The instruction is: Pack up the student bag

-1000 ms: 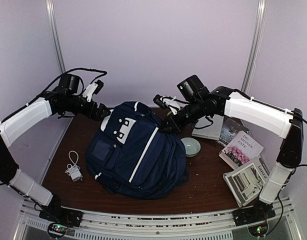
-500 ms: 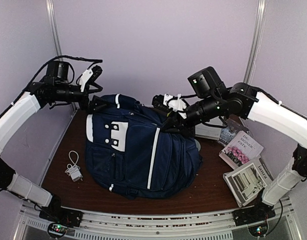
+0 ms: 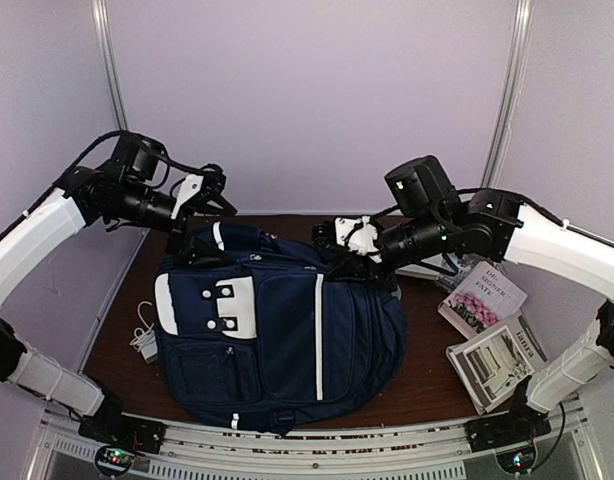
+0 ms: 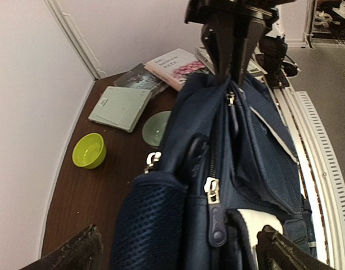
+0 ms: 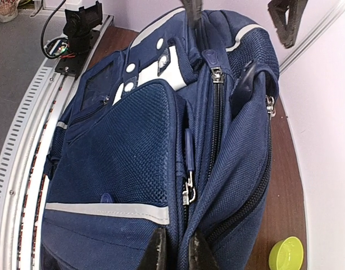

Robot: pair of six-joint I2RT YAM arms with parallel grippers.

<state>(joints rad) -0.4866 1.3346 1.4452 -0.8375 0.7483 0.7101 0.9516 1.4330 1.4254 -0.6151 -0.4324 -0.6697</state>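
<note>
Student bag (image 3: 277,340) at table (image 3: 427,380) centre, its top raised by the right gripper (image 3: 339,262) pinching the fabric, left gripper (image 3: 209,228) wide open and empty; that thin pinch may slip and the bag slump.

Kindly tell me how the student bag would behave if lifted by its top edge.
Probably floppy: the student bag is soft fabric, creased where the right gripper pinches it. Likely to sag and slump, not stand.
</note>
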